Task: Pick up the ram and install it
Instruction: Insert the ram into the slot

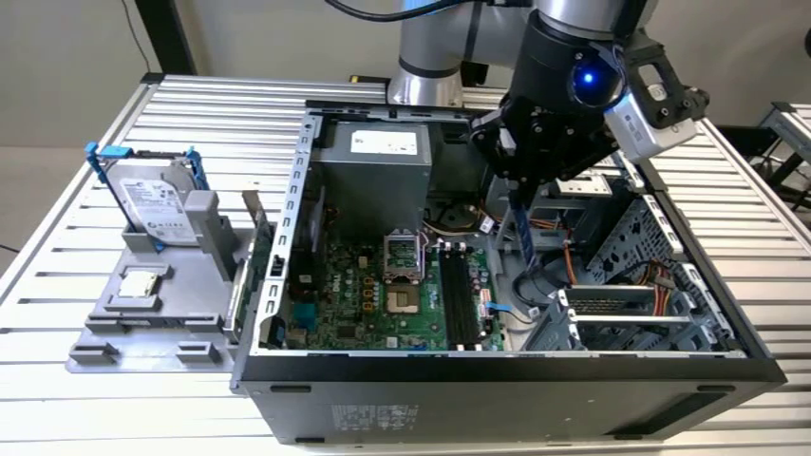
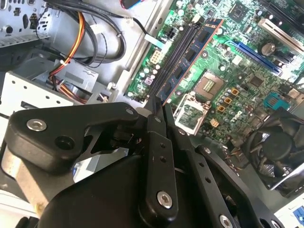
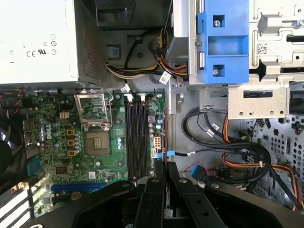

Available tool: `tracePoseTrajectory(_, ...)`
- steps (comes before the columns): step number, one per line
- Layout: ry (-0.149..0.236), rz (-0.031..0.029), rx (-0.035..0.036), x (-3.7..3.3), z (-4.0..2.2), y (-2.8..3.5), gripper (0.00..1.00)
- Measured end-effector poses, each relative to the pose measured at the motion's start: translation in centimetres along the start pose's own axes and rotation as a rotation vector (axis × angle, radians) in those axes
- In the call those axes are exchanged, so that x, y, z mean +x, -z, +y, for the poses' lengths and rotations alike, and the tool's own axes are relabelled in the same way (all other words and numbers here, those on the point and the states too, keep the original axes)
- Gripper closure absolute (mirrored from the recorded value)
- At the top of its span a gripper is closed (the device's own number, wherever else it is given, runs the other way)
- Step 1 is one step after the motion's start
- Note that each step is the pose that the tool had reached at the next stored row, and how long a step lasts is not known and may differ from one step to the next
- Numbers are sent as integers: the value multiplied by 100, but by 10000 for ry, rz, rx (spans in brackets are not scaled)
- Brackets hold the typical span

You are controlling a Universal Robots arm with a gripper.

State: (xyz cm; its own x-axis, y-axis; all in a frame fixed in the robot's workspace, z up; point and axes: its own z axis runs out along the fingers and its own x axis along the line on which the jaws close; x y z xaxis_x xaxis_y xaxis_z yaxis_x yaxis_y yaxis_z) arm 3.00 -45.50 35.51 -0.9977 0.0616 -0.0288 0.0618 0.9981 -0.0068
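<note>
Metal worktop [image 1: 190, 104] holds the case [image 1: 507, 389]. My claw [image 2: 159, 107] grips the ram [image 2: 195, 47] tight; tilted, it could miss the slots [image 3: 137, 137], I think.

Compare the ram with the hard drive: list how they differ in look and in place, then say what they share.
Look: the ram is a thin, dark blue stick, while the hard drive is a silver box with blue rails.
Place: the ram hangs inside the open case, held by the gripper. The hard drive stands untouched in a grey holder outside the case, on the exterior view's left.
Shared: both are upright.
</note>
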Motion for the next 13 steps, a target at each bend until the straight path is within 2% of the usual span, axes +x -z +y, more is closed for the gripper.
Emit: tracePoseTrajectory(13, -15, 0, 0, -1, 0, -11, 100)
